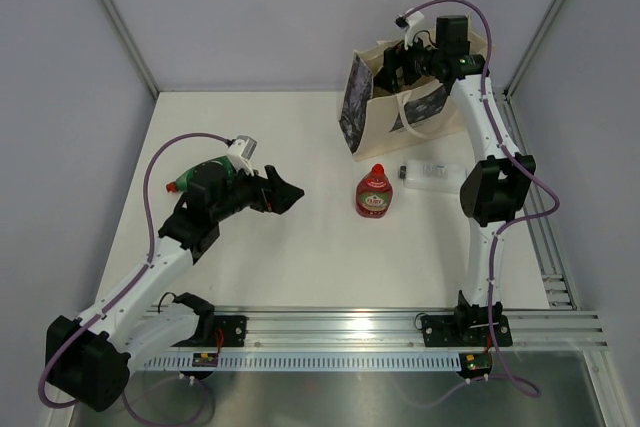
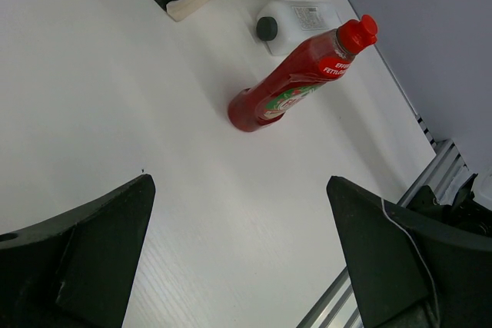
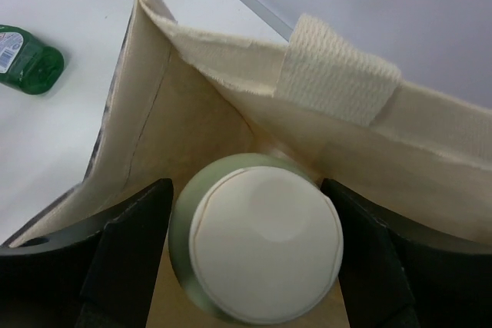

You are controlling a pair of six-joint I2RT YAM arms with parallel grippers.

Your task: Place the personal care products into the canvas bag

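Right gripper (image 3: 254, 247): cylinder bottle (image 3: 265, 255) between fingers, touching both, in canvas bag (image 3: 204, 113) mouth. Handle (image 3: 338, 67) beyond fingertips. Loose bottle (image 3: 27, 63) outside bag, far left of fingers.
Left gripper (image 2: 240, 183): standing bottle (image 2: 288, 90) ahead, well apart; lying bottle (image 2: 300, 21) just behind it.

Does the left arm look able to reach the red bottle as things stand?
Probably yes: the left gripper is open and empty, aimed at the red bottle, with only bare table between them.
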